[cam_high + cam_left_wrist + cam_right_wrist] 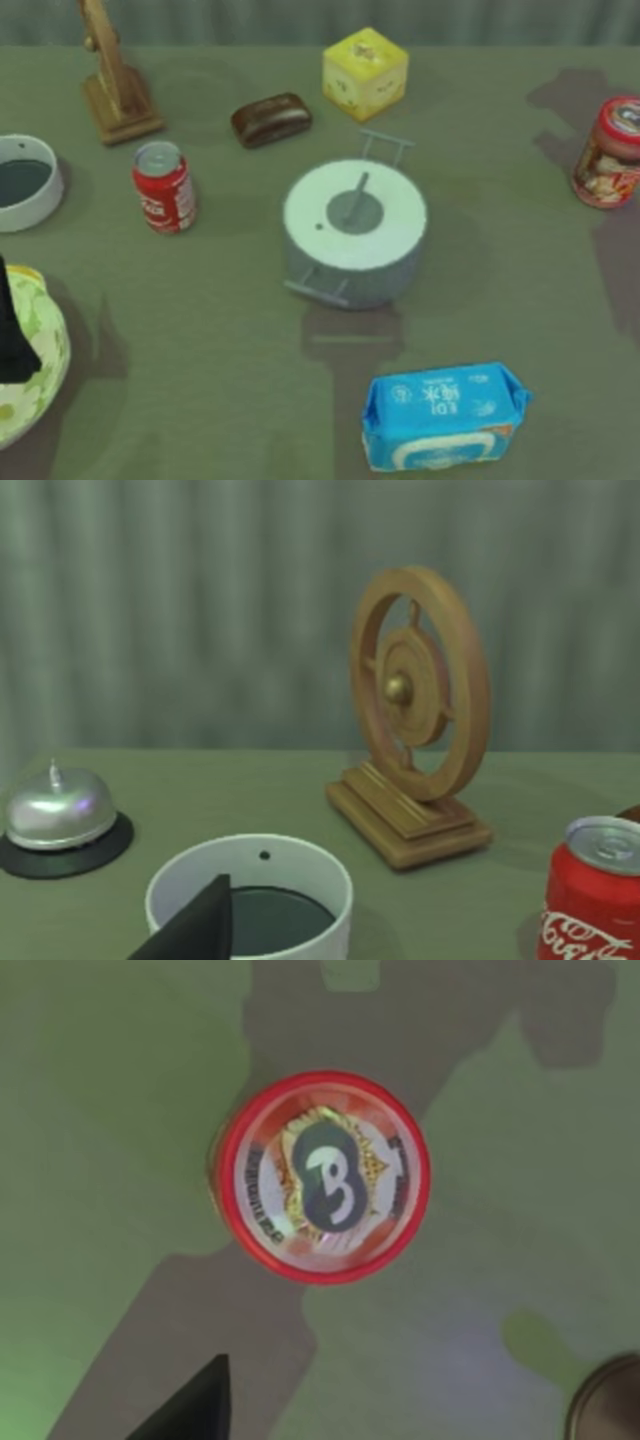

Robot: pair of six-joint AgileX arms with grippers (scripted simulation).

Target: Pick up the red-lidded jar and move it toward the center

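The counter [200, 330] carries, at its middle in the top view, a grey lidded pot [355, 235], the biggest item there. Below it lies a blue wipes pack [443, 415]; a yellow box [365, 72] sits at the far edge. The red-lidded jar [609, 152] stands upright at the right edge, well apart from the pot. Only the right wrist view shows its lid face, a green-and-white emblem, seen from straight above [325, 1175]. The left wrist view alone shows a silver bell [60, 810] beside the white ring dish [250, 900], the wooden wheel stand [415, 715] and soda can [595, 890]. The left end effector [15, 335] is perhaps the dark shape at the left edge; whether either end effector is open or closed cannot be told.
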